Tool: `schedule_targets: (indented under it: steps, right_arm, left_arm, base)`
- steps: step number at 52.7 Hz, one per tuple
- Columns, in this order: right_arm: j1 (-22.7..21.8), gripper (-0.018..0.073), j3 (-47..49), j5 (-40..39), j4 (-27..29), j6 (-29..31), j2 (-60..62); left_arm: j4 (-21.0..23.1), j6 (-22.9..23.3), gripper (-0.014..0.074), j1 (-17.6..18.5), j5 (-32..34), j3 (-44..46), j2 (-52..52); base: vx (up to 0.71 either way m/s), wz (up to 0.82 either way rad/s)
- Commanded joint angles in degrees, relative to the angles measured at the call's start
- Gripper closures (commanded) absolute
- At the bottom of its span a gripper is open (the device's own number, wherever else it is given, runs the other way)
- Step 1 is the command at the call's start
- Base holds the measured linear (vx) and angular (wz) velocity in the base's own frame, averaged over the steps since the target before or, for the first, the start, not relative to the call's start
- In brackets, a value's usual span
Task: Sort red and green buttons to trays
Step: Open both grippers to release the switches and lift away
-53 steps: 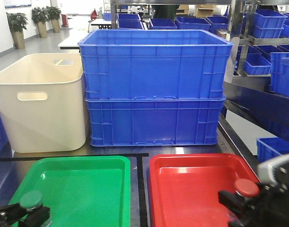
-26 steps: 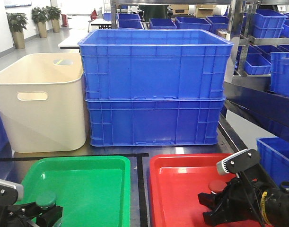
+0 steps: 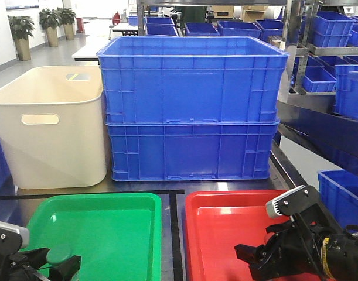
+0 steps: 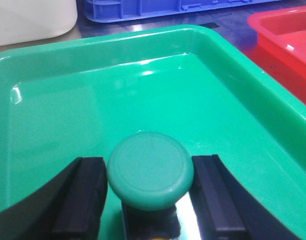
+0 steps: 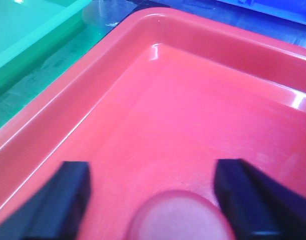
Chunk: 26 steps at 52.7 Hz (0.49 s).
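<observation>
The left tool (image 4: 150, 200) is clamped on the green button (image 4: 150, 170) over the green tray (image 4: 233, 100). The right tool (image 5: 153, 200) stands apart around the red button (image 5: 180, 217) over the red tray (image 5: 193, 100).

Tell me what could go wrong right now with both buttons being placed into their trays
1. The green button sits between the left pincer fingers near the green tray's close edge; released there, it might tip or roll.

2. In the right wrist view the red button lies low between widely spaced right pincer fingers, over the red tray. It is already loose, so it could slide.
</observation>
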<state>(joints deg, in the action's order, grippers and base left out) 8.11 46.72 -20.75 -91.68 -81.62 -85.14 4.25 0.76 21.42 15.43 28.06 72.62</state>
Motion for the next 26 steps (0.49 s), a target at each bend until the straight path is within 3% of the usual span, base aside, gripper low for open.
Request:
schedule_targets:
  steps: [1, 26]
  right_arm:
    - [-0.13, -0.0092, 2.03, -1.00, 1.28, 0.37, 2.21]
    - [-0.13, -0.0020, 2.03, -0.70, 0.97, 0.43, 15.87]
  left_arm:
    - [0.11, 0.44, 0.0091, 0.25, 4.88, 1.95, -1.13]
    - [0.05, -2.09, 0.0091, 0.25, 0.37, 1.95, -13.90]
  base:
    - [0.00, 0.00]
    - [0.00, 0.00]
